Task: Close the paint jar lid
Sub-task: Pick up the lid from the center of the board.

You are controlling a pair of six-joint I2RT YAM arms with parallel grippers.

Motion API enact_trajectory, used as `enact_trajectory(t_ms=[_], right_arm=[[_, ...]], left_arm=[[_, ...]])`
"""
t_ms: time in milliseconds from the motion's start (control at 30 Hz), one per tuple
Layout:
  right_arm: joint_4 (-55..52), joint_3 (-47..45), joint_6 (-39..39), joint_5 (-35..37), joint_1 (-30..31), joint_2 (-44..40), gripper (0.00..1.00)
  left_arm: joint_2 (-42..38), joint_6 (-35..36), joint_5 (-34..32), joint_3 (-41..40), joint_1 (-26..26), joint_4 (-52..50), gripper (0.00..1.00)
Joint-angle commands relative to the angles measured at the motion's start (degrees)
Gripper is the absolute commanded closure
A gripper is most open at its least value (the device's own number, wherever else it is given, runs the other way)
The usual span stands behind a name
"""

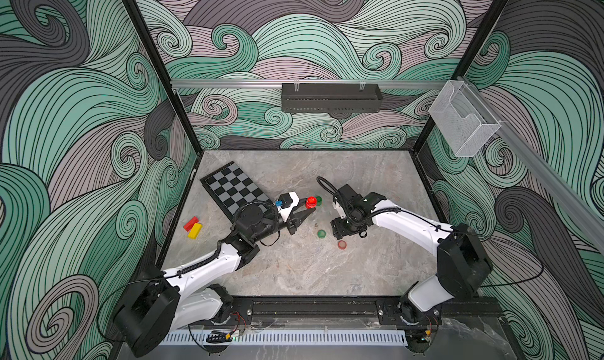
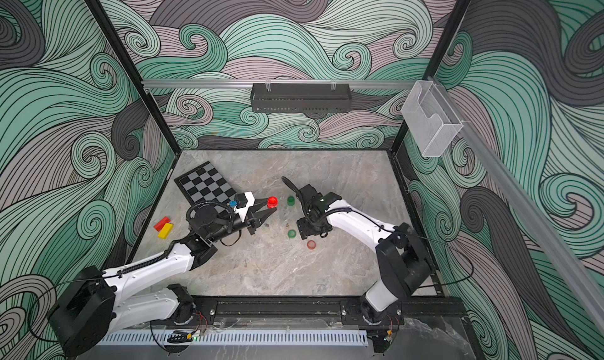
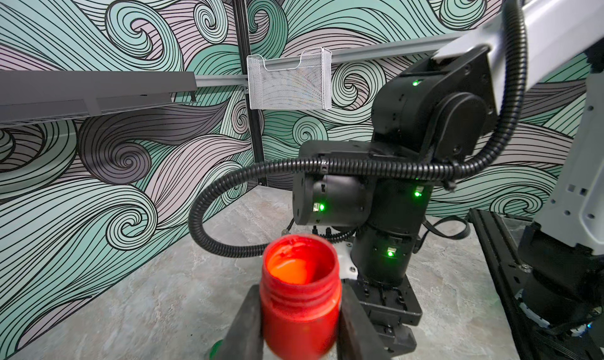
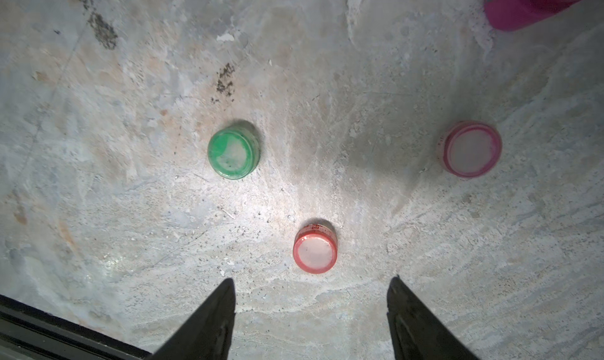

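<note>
My left claw [image 3: 300, 329] is clenched on the red jar [image 3: 300, 276], one finger on each side of its body below the threaded neck. The jar's mouth is uncovered and I can see red paint inside. In both top views the jar sits at the claw's tip near the middle of the bench [image 1: 294, 270], just beside a green jar [image 1: 319, 199]. I can't tell whether its base touches the bench.

My right claw [image 4: 313, 280] points down at the bench. It is released, with the jaws spread and nothing between them. The red lid [image 4: 315, 250] lies flat on the bench just ahead of the tips, roughly centred between them and untouched. A green lid [image 4: 233, 149] and a pink lid [image 4: 470, 149] lie farther off, well apart from each other. A chessboard [image 1: 235, 188] lies behind my left arm.
</note>
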Motion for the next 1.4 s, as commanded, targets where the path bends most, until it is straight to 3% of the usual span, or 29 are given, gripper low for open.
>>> enact_trajectory(t_ms=[0,533,1100,1367], right_arm=[[2.07,-0.46,0.72,0.47,0.26,1.57,0.31],[5.91,-4.22,2.79,2.65,4.01,3.65,0.41],[6.62,-5.44,3.36,2.45,4.28,6.64,0.45],[6.68,-5.74,3.27,2.3,4.37,7.68,0.52]], left_arm=[[-1.27,0.48,0.38,0.11,0.25,-0.11,0.85],[-0.69,1.17,0.79,0.56,0.25,-1.38,0.85],[-0.82,1.37,0.88,0.77,0.25,-2.12,0.85],[-0.83,1.62,0.88,0.84,0.28,-2.31,0.85]])
